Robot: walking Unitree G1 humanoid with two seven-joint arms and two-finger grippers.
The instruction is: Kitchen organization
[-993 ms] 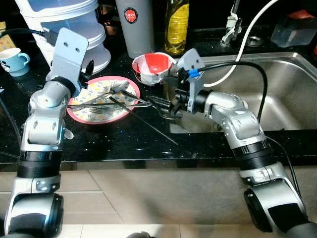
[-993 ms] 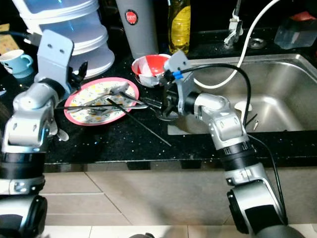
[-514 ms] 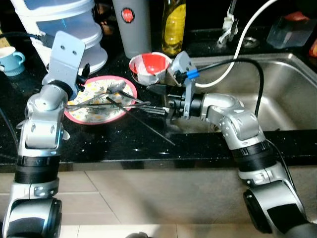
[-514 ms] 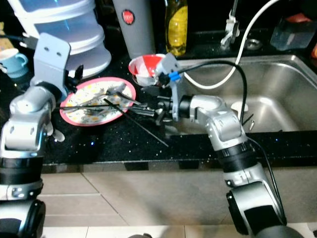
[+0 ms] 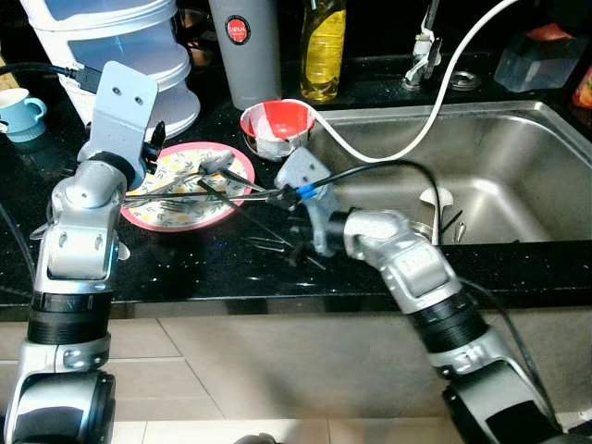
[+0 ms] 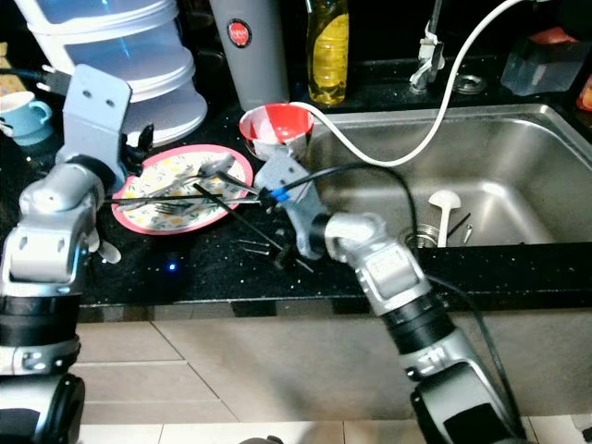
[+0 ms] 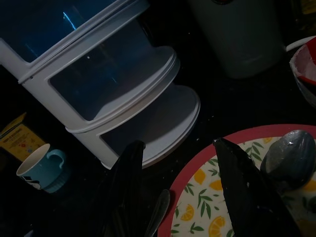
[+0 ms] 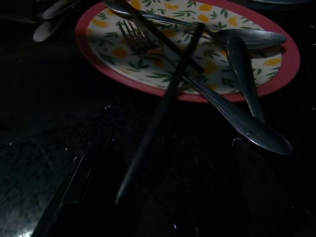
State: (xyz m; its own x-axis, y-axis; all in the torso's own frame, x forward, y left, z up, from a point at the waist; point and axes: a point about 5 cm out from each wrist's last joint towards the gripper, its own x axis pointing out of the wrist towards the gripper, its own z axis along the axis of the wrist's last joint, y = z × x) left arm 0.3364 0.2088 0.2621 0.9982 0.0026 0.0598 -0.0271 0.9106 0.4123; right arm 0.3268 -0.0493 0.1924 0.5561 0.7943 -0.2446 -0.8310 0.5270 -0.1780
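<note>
While the right gripper (image 5: 298, 252) hovers low over the black speckled countertop (image 5: 203, 264) just beside the pink-rimmed lemon-print plate (image 5: 181, 199), we see its fingers spread, holding nothing. Metal spoons (image 8: 247, 74), a fork (image 8: 129, 32) and a long dark utensil (image 8: 158, 108) lie across the plate. Our left gripper (image 7: 177, 192) sits parted and empty at the plate's far rim, near the stacked white container (image 7: 113, 94).

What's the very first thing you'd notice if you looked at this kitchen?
Probably the pink plate with lemons on the black counter, with a fork and spoons piled across it and long black sticks poking off its edge. The robot's right hand reaches low over the counter just beside it, while the left hand hovers open at the plate's far rim. Behind stands a red bowl, next to the shiny sink.
</note>
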